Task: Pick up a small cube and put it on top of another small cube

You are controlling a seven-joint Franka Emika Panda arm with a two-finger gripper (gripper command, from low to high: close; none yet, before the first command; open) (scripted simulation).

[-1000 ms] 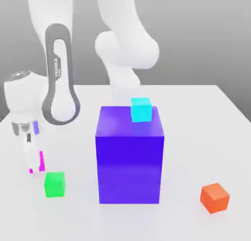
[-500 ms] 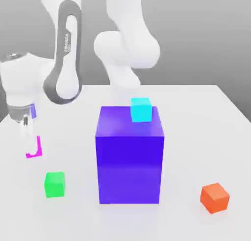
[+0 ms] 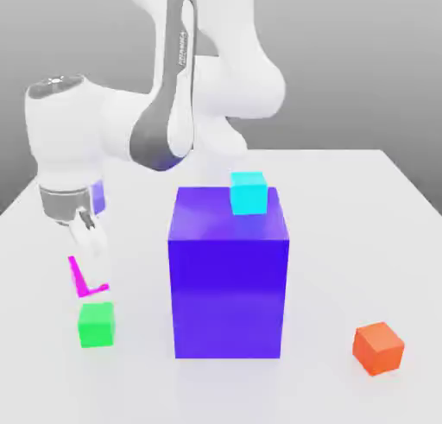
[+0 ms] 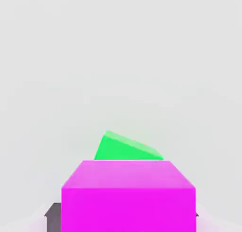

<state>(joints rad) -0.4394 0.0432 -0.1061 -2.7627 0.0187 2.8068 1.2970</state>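
**Pink cube held in the air above the green cube**

I see a white bench (image 3: 345, 189) with a white robot arm reaching down over its near corner on the exterior view's left. The gripper (image 3: 88, 267) points downward, and its jaws are open by the width of the small magenta cube (image 3: 85, 276), pinching it. In the exterior view the fingers (image 3: 89, 238) cover much of that cube, so it appears as a pink L-shaped sliver. It is off the bench surface, hanging just above the small green cube (image 3: 96, 324), with a narrow gap between the two.

In the hand view, the magenta cube (image 4: 128, 196) sits large in the foreground, with the dark tips of the fingers (image 4: 54, 216) showing on either side of it. The green cube (image 4: 125, 149) shows beyond it, partly hidden by it and turned at an angle to it.

The green cube rests on the bench near the front edge, toward the exterior view's left corner. A large purple block (image 3: 229, 271) stands in the middle of the bench, just beside the green cube on the exterior view's right. A small cyan cube (image 3: 249, 193) sits on top of the purple block, near its back edge. A small orange cube (image 3: 378, 348) lies on the bench near the front corner on the exterior view's right, well apart from everything else.
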